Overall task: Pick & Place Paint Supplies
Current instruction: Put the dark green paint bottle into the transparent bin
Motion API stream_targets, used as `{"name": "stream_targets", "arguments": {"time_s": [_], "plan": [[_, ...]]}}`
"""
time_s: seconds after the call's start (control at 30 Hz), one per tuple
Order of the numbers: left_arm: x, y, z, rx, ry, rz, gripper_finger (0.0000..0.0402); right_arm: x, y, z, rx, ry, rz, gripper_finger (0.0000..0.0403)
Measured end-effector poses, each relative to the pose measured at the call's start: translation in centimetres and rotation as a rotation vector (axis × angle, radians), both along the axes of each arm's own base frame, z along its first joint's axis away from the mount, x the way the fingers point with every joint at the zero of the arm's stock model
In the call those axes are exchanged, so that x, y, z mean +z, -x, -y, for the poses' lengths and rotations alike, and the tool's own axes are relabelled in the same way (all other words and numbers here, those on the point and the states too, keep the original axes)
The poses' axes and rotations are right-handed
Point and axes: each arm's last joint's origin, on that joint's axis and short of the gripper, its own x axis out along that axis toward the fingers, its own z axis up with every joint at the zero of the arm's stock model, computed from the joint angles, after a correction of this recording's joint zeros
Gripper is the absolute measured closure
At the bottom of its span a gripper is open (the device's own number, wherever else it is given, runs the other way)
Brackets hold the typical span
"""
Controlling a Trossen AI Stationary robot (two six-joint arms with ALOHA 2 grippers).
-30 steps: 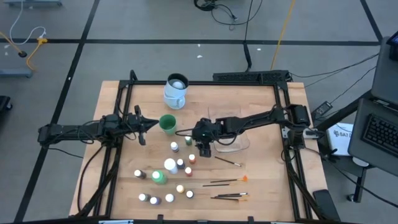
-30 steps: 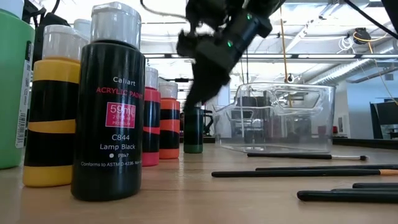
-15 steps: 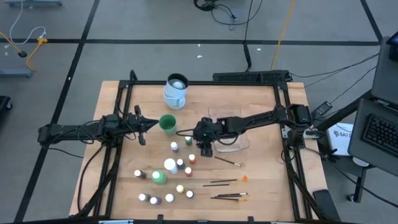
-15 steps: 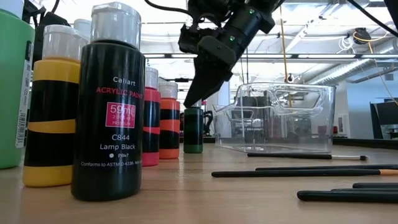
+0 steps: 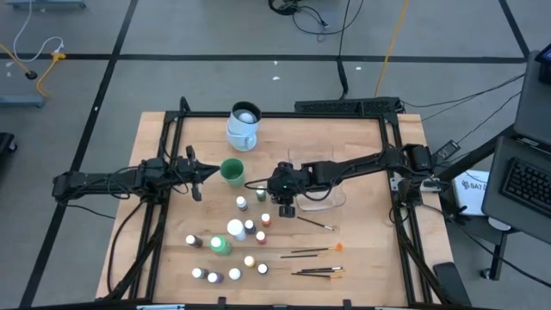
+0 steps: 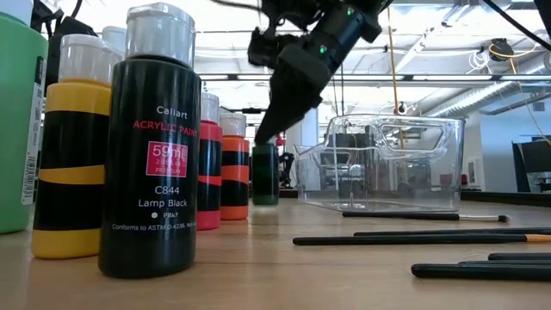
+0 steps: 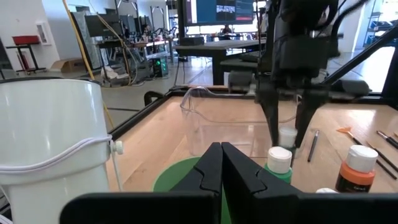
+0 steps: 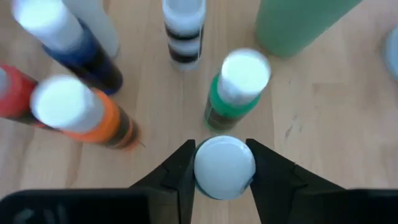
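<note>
Right gripper (image 8: 224,163) above bottle cluster mid-table, jaws either side of white cap of upright bottle (image 8: 224,168), gripping it; bottle axis vertical, just beside tub (image 5: 317,176); left gripper (image 5: 195,172) shut, parked by green cup (image 5: 232,170).

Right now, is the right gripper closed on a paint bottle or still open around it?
Shut on it. In the right wrist view, both fingers of the right gripper press the sides of the white-capped bottle, which is held upright just off the table.
</note>
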Motion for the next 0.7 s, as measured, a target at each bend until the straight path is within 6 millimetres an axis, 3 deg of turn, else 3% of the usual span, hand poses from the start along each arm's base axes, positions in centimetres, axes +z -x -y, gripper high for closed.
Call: {"name": "stream_targets", "arguments": {"time_s": [0.2, 0.37, 0.47, 0.57, 0.7], "plan": [[0.0, 0.0, 0.0, -0.001, 0.000, 0.000, 0.0396, 4.1, 1.6, 0.3, -0.014, 0.041, 0.097, 0.0292], [0.0, 0.0, 0.0, -0.001, 0.000, 0.000, 0.0396, 10.2, 5.5, 1.2, -0.093, 0.122, 0.215, 0.0292], [0.0, 0.0, 0.0, -0.001, 0.000, 0.000, 0.0396, 12.6, 8.5, 2.4, -0.179, 0.160, 0.210, 0.0292], [0.0, 0.0, 0.0, 0.000, 0.000, 0.000, 0.0396, 12.5, 10.2, 3.9, -0.274, 0.158, 0.179, 0.0292], [0.0, 0.0, 0.0, 0.000, 0.000, 0.000, 0.0396, 8.5, 10.8, 5.3, -0.317, 0.153, 0.105, 0.0292]]}}
